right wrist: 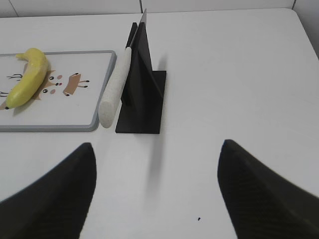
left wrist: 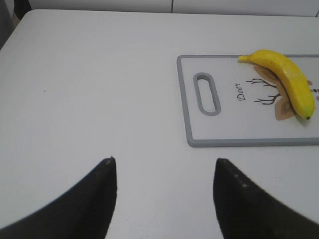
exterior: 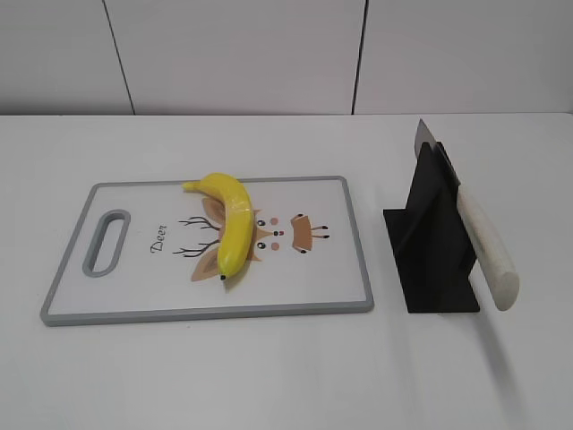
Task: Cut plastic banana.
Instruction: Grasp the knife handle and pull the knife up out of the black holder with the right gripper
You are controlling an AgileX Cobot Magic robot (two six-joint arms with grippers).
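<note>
"deer" printed on the cutting board [exterior: 340,296].

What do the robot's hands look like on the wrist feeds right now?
Only fingertips show. The left hand has two matte black fingers tapering to rounded points, curved on their outer edges. The right hand looks alike: broad, dark, blurred. No cables, markings or arm links are visible.

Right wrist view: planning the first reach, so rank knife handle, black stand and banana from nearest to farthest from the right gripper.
1. Knife handle, pointing toward the gripper, left of centre.
2. Black stand, just behind; nearly tied.
3. Banana, far left on the cutting board.
</note>
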